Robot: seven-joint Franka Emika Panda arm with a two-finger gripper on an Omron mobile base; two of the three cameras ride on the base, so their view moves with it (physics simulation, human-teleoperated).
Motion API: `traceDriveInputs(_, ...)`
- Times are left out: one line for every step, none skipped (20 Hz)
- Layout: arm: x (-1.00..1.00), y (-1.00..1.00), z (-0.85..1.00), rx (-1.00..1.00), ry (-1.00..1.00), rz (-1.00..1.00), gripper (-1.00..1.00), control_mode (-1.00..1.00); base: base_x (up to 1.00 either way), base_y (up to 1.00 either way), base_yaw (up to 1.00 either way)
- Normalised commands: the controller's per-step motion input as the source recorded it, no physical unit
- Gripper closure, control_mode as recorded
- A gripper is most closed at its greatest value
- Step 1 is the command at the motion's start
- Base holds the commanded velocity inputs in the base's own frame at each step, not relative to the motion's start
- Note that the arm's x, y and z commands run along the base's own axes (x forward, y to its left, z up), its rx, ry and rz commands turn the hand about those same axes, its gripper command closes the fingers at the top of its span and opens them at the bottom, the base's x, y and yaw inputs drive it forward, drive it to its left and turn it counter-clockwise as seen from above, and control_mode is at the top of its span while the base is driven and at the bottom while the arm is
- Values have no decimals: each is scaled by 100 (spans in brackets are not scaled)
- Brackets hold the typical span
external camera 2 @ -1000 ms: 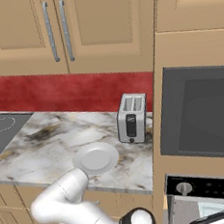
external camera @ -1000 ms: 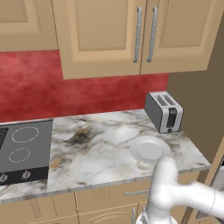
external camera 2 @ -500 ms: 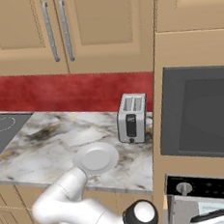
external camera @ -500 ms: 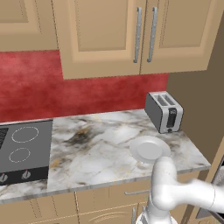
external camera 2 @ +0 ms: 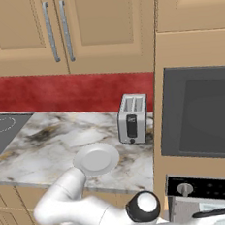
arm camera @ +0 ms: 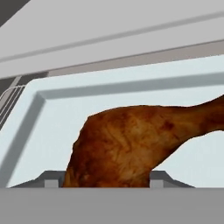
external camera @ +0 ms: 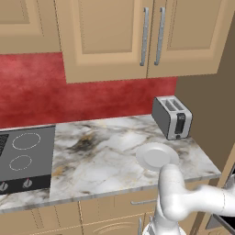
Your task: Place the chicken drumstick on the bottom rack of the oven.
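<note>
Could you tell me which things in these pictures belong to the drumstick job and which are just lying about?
Job:
- drumstick, in the shut gripper
- oven, low at the right

Lying about:
- plate
- toaster
- cooktop
- microwave

Arm (external camera: 183, 202): glossy white, rounded tubular segments, smooth shell. One round dark joint cap (external camera 2: 141, 205) with a pale grey centre, ringed in white. No cables, screws or markings can be made out on it.
</note>
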Motion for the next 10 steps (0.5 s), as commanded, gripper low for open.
traceDriveInputs(0,0,-10,1,-13,0,-100,-100,0,0,0)
traceDriveInputs(0,0,-8,1,-13,0,-100,-100,0,0,0)
traceDriveInputs(0,0,0,0,-9,0,-100,-100,0,0,0)
traceDriveInputs(0,0,0,0,-9,0,-100,-100,0,0,0)
traceDriveInputs(0,0,0,0,-7,0,-100,-100,0,0,0)
traceDriveInputs(0,0,0,0,-4,0,-100,-100,0,0,0)
traceDriveInputs(0,0,1,0,-1,0,-100,-100,0,0,0)
traceDriveInputs(0,0,3,0,0,0,-100,-100,0,0,0)
traceDriveInputs(0,0,5,0,0,0,-100,-100,0,0,0)
traceDriveInputs(0,0,7,0,0,0,-100,-100,0,0,0)
